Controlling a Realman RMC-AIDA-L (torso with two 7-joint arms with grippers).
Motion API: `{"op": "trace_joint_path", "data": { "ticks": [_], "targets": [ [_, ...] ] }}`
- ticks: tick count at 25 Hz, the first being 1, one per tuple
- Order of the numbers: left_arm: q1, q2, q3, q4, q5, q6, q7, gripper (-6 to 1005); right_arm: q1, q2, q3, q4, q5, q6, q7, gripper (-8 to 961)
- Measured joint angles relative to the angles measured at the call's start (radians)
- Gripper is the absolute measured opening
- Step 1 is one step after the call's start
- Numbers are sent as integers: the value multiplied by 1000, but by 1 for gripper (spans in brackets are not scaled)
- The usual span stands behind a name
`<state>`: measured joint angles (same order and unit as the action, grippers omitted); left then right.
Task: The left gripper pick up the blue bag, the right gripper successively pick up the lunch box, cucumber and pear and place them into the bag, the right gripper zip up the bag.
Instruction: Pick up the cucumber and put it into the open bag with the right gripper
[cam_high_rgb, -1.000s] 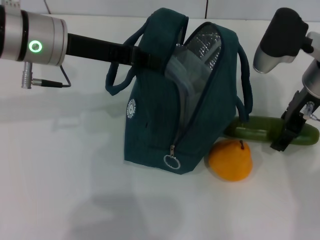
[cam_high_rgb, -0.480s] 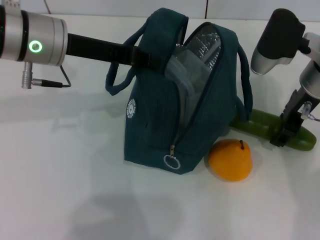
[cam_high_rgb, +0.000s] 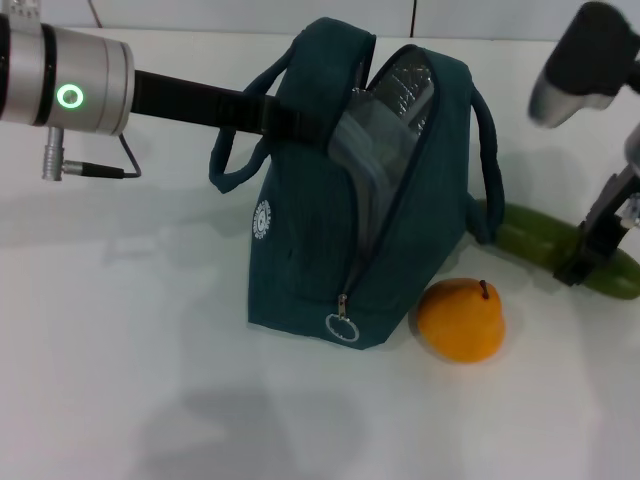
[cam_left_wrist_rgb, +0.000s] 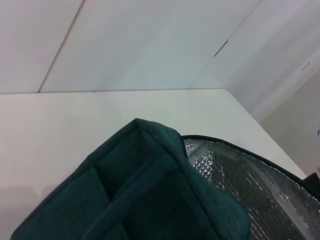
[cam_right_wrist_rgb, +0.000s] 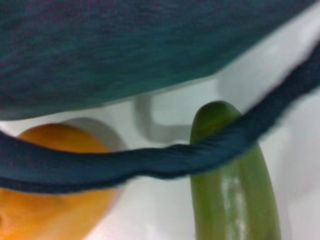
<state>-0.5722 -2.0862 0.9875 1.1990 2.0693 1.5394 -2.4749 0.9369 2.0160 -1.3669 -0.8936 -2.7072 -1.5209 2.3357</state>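
Head view first: the left end effector (cam_high_rgb: 300, 122) is reaching in from nine o'clock and gripping the upper edge of the blue bag (cam_high_rgb: 330, 250), closed on the fabric and keeping the bag upright on the white tabletop (cam_high_rgb: 120, 350) with its zipper open. Inside, the lunch box (cam_high_rgb: 365, 150) is leaning against the silver lining. At five o'clock of the bag the pear (cam_high_rgb: 461, 320) is sitting just beside its base. At three o'clock the cucumber (cam_high_rgb: 545, 240) is lying on the tabletop, and the right end effector (cam_high_rgb: 590, 250) is standing over its far end; how far it is spread, I cannot tell.

Left wrist view: the blue bag's top corner (cam_left_wrist_rgb: 150, 190) and lining are filling the lower part of the picture.

Right wrist view: a bag handle (cam_right_wrist_rgb: 165, 160) is crossing in front of the cucumber (cam_right_wrist_rgb: 230, 200) and the pear (cam_right_wrist_rgb: 50, 200).
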Motion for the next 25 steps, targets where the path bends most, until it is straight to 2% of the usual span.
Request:
{"op": "trace_joint_path", "data": {
  "ticks": [5,7,8,9,12,16,19,25],
  "targets": [
    [2,0,0,3,-8,2,0,37,-23,-14,169,-48,-67,-8,0,631],
    [5,2,0,4,-25,3,1,37,-45,-20,237,-108,-65,-8,0,634],
    [6,3,1,5,-33,3,1,37,-70,-23,311,-197,-36,-8,-2,635],
    [6,3,1,5,-33,3,1,37,-70,-23,311,-197,-36,-8,-2,637],
    [6,3,-1,5,-34,5,3,37,-102,-21,372,-320,62,-7,-8,641],
    [6,3,-1,5,-35,5,3,36,-153,-21,389,-457,317,26,-45,647],
    [4,4,-1,5,-35,5,3,36,-179,-6,383,-493,495,74,-127,652],
    [-1,4,2,5,-35,5,9,36,-233,2,282,-411,787,210,-346,661]
  ]
}}
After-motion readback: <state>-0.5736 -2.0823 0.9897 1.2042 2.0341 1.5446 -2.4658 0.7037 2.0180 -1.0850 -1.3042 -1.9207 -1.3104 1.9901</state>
